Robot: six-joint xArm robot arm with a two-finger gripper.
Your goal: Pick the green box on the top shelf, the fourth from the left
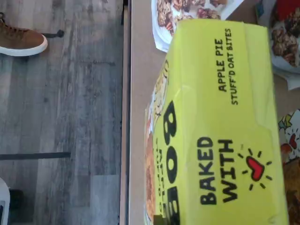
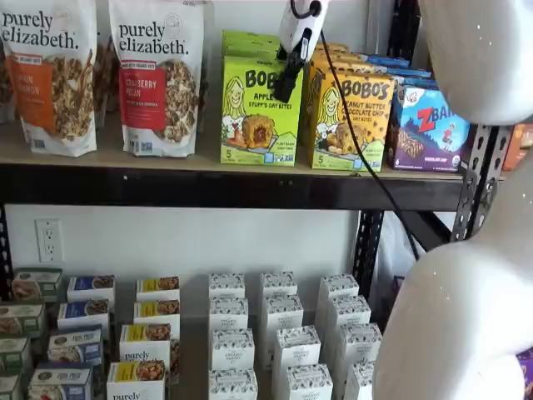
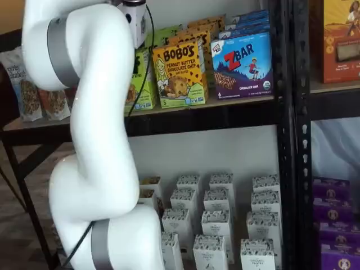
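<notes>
We see the gripper (image 2: pixel 287 83) hanging at upper centre over the green box (image 2: pixel 261 111) on the top shelf (image 2: pixel 208 185) (finger gap unclear, we cannot tell its state), and a skewed descent could knock the orange Bobo's box (image 2: pixel 350 117) just beside it.

Green box (image 2: pixel 260 112) on top shelf (image 2: pixel 208 185), granola bag (image 2: pixel 158 75) to its left, peanut butter box (image 2: pixel 348 117) right; end effector (image 2: pixel 287 87) in front.
</notes>
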